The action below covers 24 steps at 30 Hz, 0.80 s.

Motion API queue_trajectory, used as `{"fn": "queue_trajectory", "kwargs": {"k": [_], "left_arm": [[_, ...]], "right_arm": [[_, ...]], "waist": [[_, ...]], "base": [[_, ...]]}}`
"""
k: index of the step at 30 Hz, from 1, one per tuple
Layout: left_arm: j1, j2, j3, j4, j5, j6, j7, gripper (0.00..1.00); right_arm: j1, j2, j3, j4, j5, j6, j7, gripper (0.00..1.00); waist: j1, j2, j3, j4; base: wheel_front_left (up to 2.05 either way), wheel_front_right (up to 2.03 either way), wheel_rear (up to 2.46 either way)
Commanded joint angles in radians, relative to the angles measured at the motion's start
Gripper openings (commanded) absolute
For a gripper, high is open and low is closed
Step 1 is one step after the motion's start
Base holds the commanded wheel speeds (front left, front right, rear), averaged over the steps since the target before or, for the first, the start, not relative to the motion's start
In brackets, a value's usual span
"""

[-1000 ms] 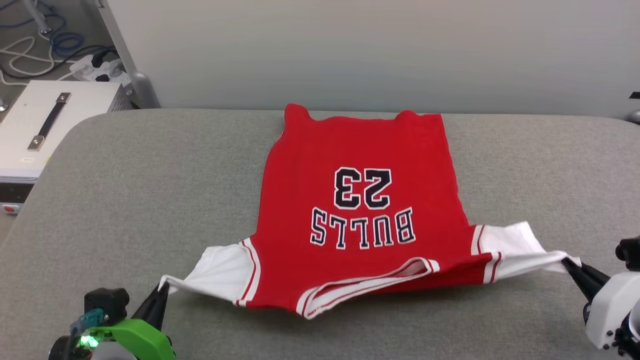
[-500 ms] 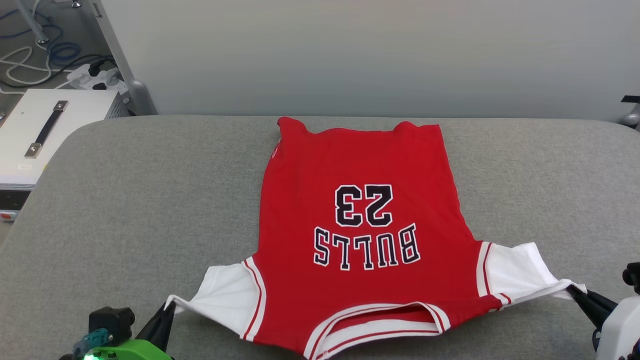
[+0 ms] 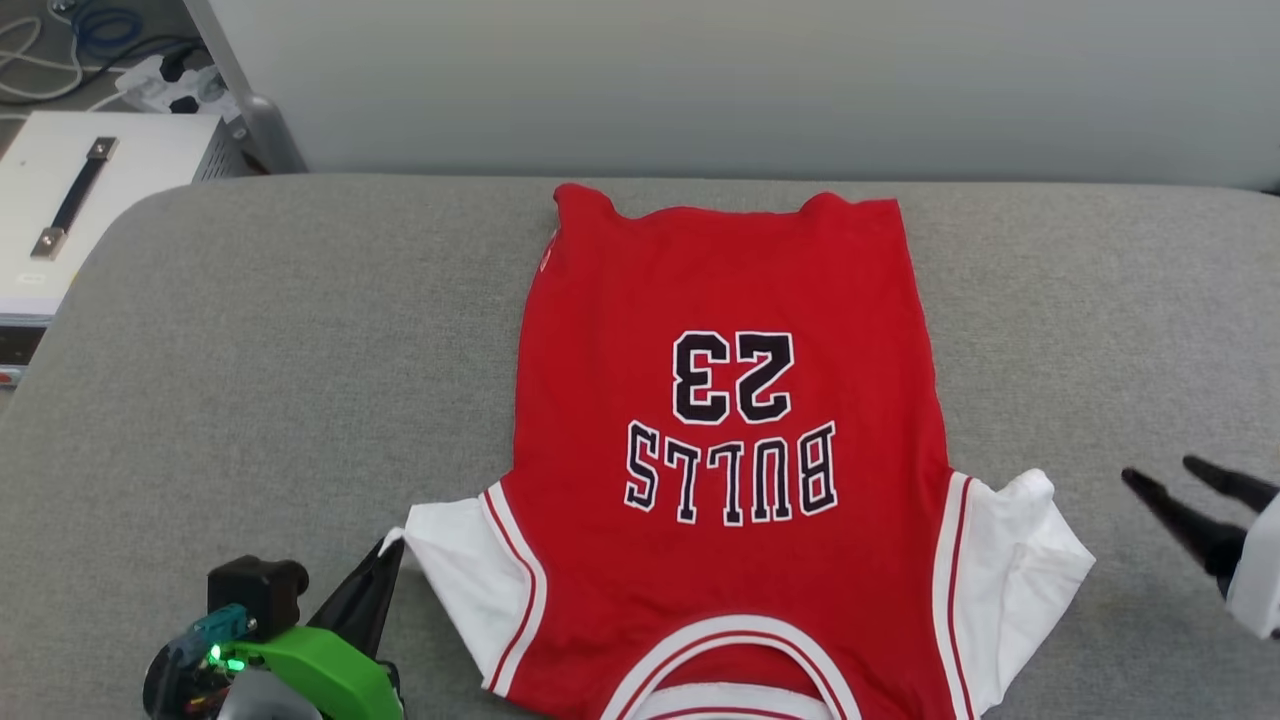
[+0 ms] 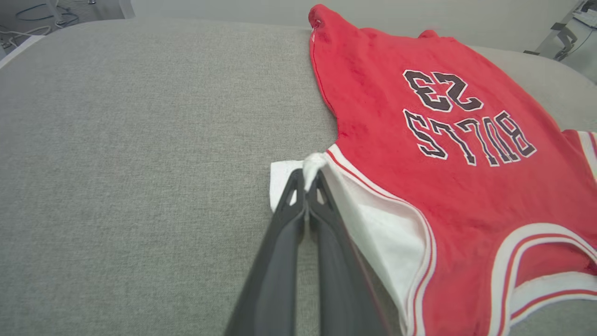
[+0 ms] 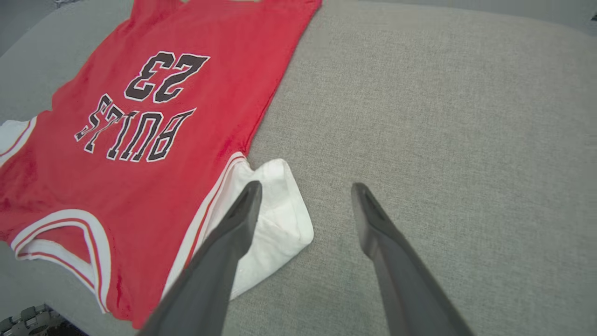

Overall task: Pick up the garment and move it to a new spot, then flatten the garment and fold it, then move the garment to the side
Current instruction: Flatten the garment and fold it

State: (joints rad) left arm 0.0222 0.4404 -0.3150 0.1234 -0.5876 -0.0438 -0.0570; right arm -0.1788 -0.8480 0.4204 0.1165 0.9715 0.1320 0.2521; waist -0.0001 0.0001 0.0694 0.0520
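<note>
Lab: floor cables [image 3: 100,22], power strip [image 3: 160,78]

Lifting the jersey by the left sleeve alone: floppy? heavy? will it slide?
Likely floppy: the garment lies limp and its right sleeve sits crumpled. Probably light: the left gripper holds a sleeve corner with just its thin tips. The textured grey surface may make it drag, not slide.

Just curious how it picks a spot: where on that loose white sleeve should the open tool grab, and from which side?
Probably the right sleeve at its outer hem, approached low from the robot's right. That edge lies bunched on the grey cushion, facing the open right tool. The left tool pinches the left sleeve at its tip likewise.
</note>
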Motion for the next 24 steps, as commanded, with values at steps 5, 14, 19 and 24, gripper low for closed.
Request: {"fn": "queue_trajectory", "kwargs": {"k": [5, 14, 19, 24], "left_arm": [[-0.044, 0.018, -0.008, -0.103, 0.015, 0.014, 0.044, 0.00], [-0.129, 0.017, -0.032, -0.242, 0.043, 0.020, 0.083, 0.00], [-0.177, -0.008, -0.056, -0.272, 0.058, 0.012, 0.072, 0.00], [-0.209, -0.027, -0.075, -0.285, 0.065, 0.003, 0.056, 0.00]], "right_arm": [[-0.167, 0.040, -0.095, -0.008, 0.024, -0.001, 0.172, 1.00], [-0.546, 0.172, -0.220, 0.166, -0.076, -0.001, 0.604, 1.00], [-0.742, 0.247, -0.304, 0.321, -0.239, -0.001, 0.780, 1.00], [-0.884, 0.316, -0.378, 0.405, -0.396, -0.001, 0.850, 1.00]], "waist": [[0.0001, -0.0001, 0.126, 0.057], [0.0001, -0.0001, 0.301, 0.165], [0.0001, -0.0001, 0.378, 0.226], [0.0001, -0.0001, 0.440, 0.271]], "base": [[0.00, 0.00, 0.00], [0.00, 0.00, 0.00], [0.00, 0.00, 0.00], [0.00, 0.00, 0.00]]}}
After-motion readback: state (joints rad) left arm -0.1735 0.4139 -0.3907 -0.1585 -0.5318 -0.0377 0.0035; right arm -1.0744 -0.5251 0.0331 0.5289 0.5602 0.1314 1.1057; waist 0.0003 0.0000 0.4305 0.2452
